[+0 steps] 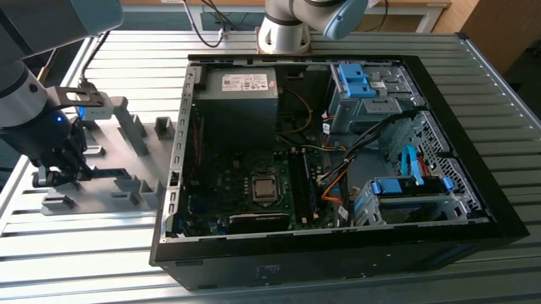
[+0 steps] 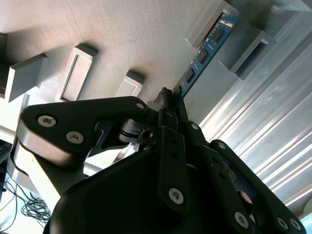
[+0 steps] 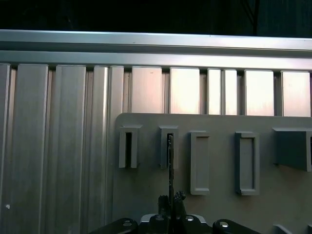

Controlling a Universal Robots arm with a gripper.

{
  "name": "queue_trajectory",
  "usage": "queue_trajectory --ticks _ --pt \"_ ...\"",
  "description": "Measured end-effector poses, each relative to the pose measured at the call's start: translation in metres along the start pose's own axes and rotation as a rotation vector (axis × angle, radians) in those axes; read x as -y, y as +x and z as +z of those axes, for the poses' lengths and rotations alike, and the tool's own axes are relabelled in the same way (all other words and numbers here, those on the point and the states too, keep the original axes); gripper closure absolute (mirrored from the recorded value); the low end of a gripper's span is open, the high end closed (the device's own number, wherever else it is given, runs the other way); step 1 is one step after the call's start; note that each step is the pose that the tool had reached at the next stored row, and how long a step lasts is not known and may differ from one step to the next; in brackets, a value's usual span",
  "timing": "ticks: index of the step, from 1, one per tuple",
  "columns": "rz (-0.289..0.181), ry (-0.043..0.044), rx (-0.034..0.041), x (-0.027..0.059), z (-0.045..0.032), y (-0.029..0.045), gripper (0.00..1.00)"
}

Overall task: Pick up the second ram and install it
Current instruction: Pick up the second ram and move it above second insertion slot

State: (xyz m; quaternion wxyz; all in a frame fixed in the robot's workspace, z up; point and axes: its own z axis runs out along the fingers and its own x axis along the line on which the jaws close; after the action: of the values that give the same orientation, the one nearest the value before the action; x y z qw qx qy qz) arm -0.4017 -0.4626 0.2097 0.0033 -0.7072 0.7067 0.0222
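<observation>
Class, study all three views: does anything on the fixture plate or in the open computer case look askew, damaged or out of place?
Nothing stands out. The second ram stands straight on edge in its grey fixture block, the claw closed on it. The open computer case shows no visible damage.

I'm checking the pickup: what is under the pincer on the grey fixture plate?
The second ram stands on edge there, its far end in a slotted block; the pincer is shut on its near end. Whatever supports that end is covered by the pincer.
</observation>
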Motion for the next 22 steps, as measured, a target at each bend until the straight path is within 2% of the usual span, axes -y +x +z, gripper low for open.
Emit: queue_trajectory --ticks 14,16,22 --pt "0.000 -0.0001 -0.0001 -0.0001 -0.0034 -0.0001 0.86" --pt "0.000 -0.0001 0.0000 -0.0003 -0.0117 -0.0004 0.86" --pt "0.000 -0.0001 -0.0001 -0.0004 -0.0128 -0.0005 0.86"
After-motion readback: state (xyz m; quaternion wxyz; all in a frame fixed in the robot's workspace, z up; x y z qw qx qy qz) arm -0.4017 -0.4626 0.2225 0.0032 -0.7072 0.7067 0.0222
